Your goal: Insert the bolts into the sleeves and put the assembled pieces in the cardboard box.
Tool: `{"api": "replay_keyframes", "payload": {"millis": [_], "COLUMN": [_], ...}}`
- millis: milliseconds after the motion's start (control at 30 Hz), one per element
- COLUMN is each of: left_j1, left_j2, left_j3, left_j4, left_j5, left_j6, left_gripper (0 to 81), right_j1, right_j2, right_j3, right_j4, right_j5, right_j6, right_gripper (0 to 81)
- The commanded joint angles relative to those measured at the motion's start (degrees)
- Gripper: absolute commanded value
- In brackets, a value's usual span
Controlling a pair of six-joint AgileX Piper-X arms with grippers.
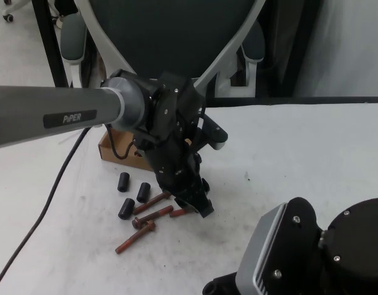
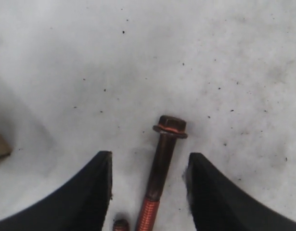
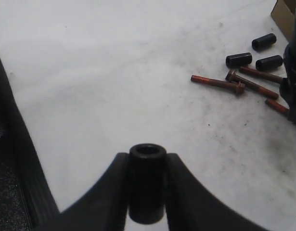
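Two jobs on: left gripper (image 2: 148, 192) fingers spread astride a rusty-red hex-head steel bolt (image 2: 163, 163), lying just below centre of high view; right gripper (image 3: 148, 162) pinching a black cylindrical metal sleeve (image 3: 147, 192); bolt-pick step; next, I'd say: close, lift, align w/ sleeve bore.

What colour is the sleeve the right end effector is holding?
Black; the sleeve shows best in the right wrist view.

The bolt (image 2: 160, 168) was dull coppery metal, its thread ridged. The sleeve (image 3: 147, 187) looked smooth matt black. The counter (image 2: 138, 57) was matt white, speckled with grime. The fingers (image 2: 80, 197) looked matt black plastic, the cardboard box (image 1: 106, 146) plain brown.
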Motion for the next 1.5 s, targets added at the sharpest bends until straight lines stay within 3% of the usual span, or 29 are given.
{"api": "replay_keyframes", "payload": {"millis": [0,233,367,600,700,867,967,1200,1467], "left_j1": [-0.58,-0.59,-0.59,-0.59,-0.59,-0.59,-0.59,-0.59,-0.59], "left_j2": [-0.02,1.2,3.68,4.82,4.82,4.82,4.82,3.15,-5.56], "left_j3": [-0.42,-0.42,-1.28,-1.68,-1.68,-1.68,-1.68,-1.68,3.75], "left_j4": [-0.01,0.09,2.41,1.73,0.92,-0.18,-0.18,0.01,-5.06], "left_j5": [-0.1,-0.08,-1.24,-2.34,-2.19,-1.56,-1.32,-1.17,5.42], "left_j6": [-0.38,-0.65,0.37,0.86,1.05,1.33,2.25,0.52,-3.38], "left_gripper": [44.8,44.3,44.3,43.3,34.7,9.9,1.2,0.8,0.8], "right_j1": [0.33,2.5,5.28,10.15,13.46,19.41,21.78,22.27,22.27], "right_j2": [-0.61,-2.3,-4.96,-6.44,-6.44,-6.44,-6.49,-6.58,-6.58], "right_j3": [-0.09,-0.09,-0.09,-0.09,1.01,4.76,7.52,11.34,12.07], "right_j4": [-0.76,0.32,1.65,3.78,3.93,2.01,-1.81,-3.42,-4.15], "right_j5": [-0.17,0.23,6.54,7.17,11.18,23.51,24.97,26.87,28.43], "right_j6": [0.68,1.1,0.94,1.23,2.15,4.85,5.23,10.71,13.37], "right_gripper": [0.2,0.2,0.2,0.2,0.2,0.2,0.2,0.2,0.2]}}
